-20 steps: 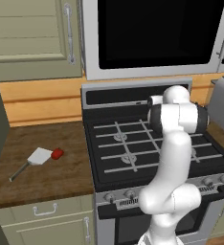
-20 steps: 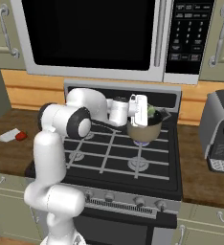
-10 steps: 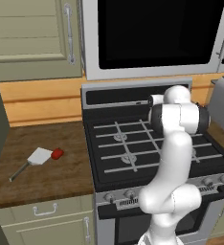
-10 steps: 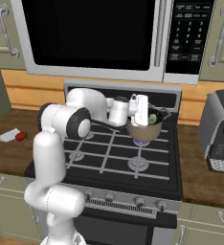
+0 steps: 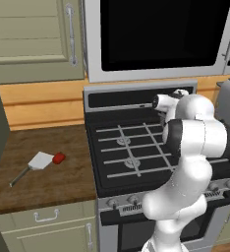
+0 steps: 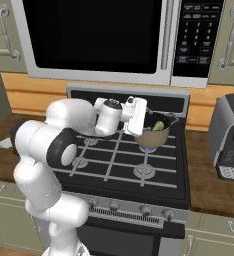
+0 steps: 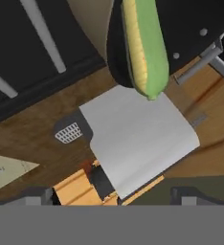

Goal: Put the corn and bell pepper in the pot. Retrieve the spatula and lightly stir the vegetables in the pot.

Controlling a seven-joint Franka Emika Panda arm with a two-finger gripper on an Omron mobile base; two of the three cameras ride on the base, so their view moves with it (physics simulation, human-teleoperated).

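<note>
Gripper [image 6: 139, 116] spread wide, empty, just left of pot [image 6: 152, 137] holding corn [image 6: 159, 125].

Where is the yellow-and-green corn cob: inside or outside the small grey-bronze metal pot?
Inside: the corn cob lies within the pot's rim on the stove.

one corn cob [image 6: 159, 125] counted, in the one pot [image 6: 151, 139] at the stove's back right | one red pepper [image 5: 59, 158] and one spatula [image 5: 37, 162] counted, near the counter's left front | one stove [image 5: 107, 182] seen, four burner grates counted | one microwave [image 6: 94, 37] | one coffee machine | one gripper [image 6: 137, 116]
</note>
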